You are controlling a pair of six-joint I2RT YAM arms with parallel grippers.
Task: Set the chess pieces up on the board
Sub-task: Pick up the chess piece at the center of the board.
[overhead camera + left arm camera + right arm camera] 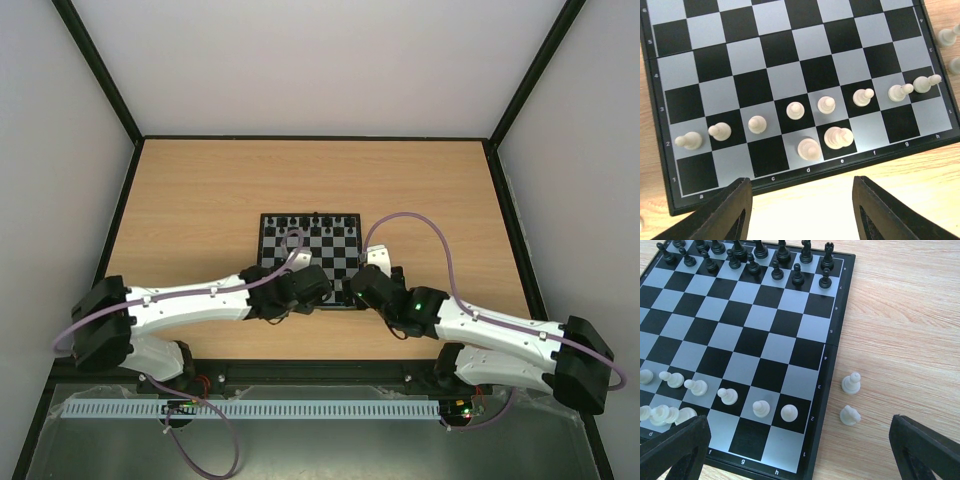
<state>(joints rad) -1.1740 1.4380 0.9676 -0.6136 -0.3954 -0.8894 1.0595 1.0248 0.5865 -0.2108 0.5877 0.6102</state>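
Status: the board (765,340) lies flat at the centre of the table (900,315), with both arms reaching over its near edge.

Governing relation: two loose white pieces (851,383) stand on the table just beside the board's right rim, level with the second and third ranks. They lie ahead of the right gripper (800,455), between its fingers and closer to the finger on the outer side. Both appear upright, long axis vertical. I judge the right arm clearly nearer; the left would have to cross the whole board.

Finger state:
- Right gripper: fingers spread wide, nothing between them.
- Left gripper (800,210): fingers parted, nothing between them, hovering just off the near rim in front of files c to e.

Count:
- White pawns (795,110): eight, one per file along the second rank.
- Larger white pieces (809,149): two, on d1 and e1.
- Loose white pieces off the board: two in the right wrist view.
- Black pieces (776,271): two filled far ranks; the top edge cuts some off, so I cannot give an exact count.
- Empty first-rank squares: six.

Assessment: the white back rank is the remaining work.
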